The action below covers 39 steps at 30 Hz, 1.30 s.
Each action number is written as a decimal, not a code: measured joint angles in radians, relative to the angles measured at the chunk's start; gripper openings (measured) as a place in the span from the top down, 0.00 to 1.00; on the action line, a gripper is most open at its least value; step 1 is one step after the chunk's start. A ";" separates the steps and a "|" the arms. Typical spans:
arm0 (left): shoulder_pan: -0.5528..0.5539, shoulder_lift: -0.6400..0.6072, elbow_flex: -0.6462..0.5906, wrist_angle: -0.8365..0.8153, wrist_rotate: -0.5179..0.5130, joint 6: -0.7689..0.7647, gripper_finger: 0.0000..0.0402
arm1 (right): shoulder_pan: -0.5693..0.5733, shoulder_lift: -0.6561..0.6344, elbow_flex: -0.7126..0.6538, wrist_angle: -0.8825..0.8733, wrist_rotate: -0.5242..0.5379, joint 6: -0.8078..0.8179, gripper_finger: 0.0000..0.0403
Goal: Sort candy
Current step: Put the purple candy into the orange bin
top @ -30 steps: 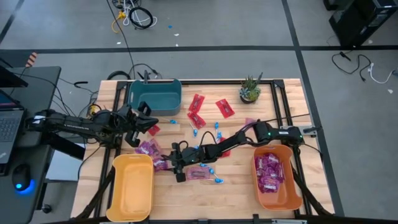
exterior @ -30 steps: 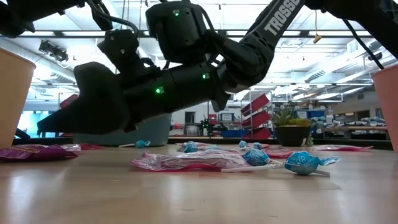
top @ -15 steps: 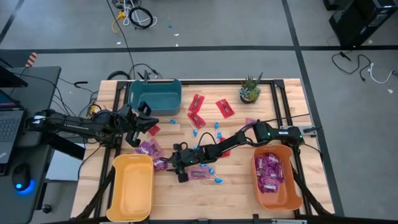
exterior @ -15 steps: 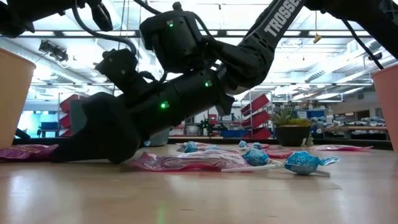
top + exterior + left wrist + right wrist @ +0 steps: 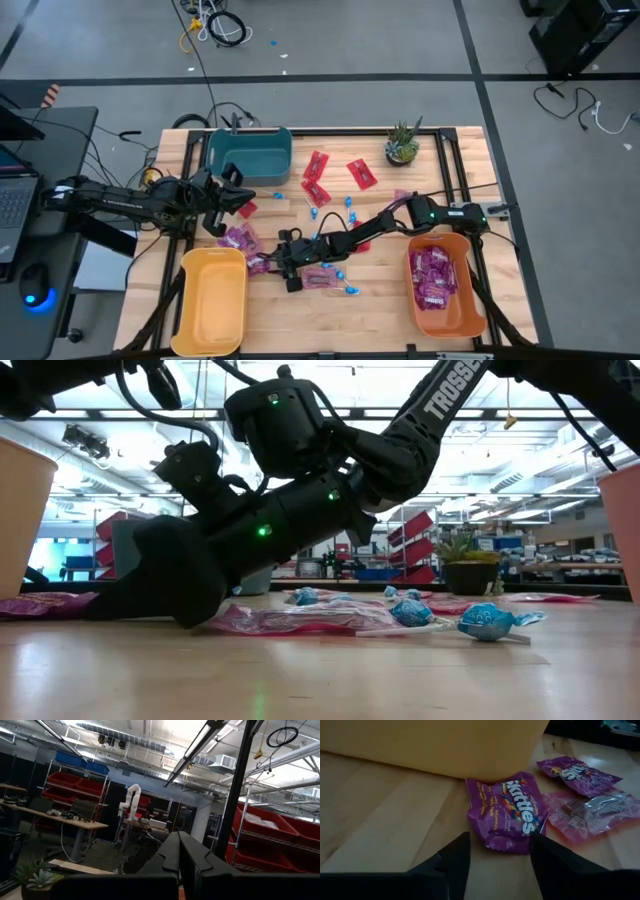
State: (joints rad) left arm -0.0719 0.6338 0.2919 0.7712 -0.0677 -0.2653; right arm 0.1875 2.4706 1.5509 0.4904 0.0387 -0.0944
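Right fingers (image 5: 459, 854) half open, low over the desk (image 5: 380, 815), straddling the near edge of a purple Skittles packet (image 5: 507, 812), nothing gripped. Packet lies flat just beside the yellow bin (image 5: 435, 742); second purple packet (image 5: 577, 772) and a clear-pink wrapper (image 5: 592, 815) farther from the bin. Left fingers (image 5: 182, 857) clenched, holding nothing visible, raised near the teal bin (image 5: 248, 152). Right fingertips in view; contact with packet unclear
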 joint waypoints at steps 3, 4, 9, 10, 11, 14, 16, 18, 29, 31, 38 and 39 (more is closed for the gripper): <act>0.000 0.000 0.000 0.000 0.000 0.000 1.00 | 0.000 0.000 0.000 0.001 0.003 -0.007 0.55; 0.000 0.000 0.000 0.000 0.000 0.000 1.00 | -0.001 0.000 0.000 0.001 0.004 -0.007 0.56; 0.000 0.000 0.000 -0.011 0.000 0.000 1.00 | -0.004 0.000 0.000 0.002 0.021 -0.011 0.59; 0.000 0.000 0.000 -0.014 0.000 0.000 1.00 | -0.006 0.000 0.000 0.002 0.021 -0.010 0.60; 0.000 0.000 0.000 -0.018 0.000 0.000 1.00 | -0.007 0.000 0.000 0.002 0.021 -0.009 0.61; 0.000 0.000 0.000 -0.031 0.000 0.000 1.00 | -0.010 0.000 0.000 0.002 0.021 -0.006 0.66; 0.000 0.000 0.000 -0.039 0.000 0.000 1.00 | -0.011 0.000 0.000 0.003 0.021 -0.007 0.70; 0.000 0.000 0.000 -0.045 0.000 0.000 1.00 | -0.014 0.000 0.000 0.005 0.019 -0.007 0.75; 0.000 0.000 0.000 -0.045 0.000 0.000 1.00 | -0.015 0.000 0.000 0.008 -0.020 -0.040 0.99; 0.000 0.000 0.000 -0.045 0.000 -0.001 1.00 | -0.015 -0.001 0.000 0.008 -0.020 -0.053 1.00; 0.000 0.000 0.000 -0.045 0.000 -0.030 1.00 | -0.015 -0.044 0.000 -0.067 -0.009 -0.086 1.00; 0.000 0.000 0.000 -0.045 0.000 -0.030 1.00 | -0.015 -0.056 0.000 -0.089 -0.008 -0.089 1.00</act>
State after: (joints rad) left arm -0.0719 0.6338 0.2916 0.7265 -0.0681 -0.2958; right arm 0.1722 2.4145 1.5505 0.4015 0.0309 -0.1836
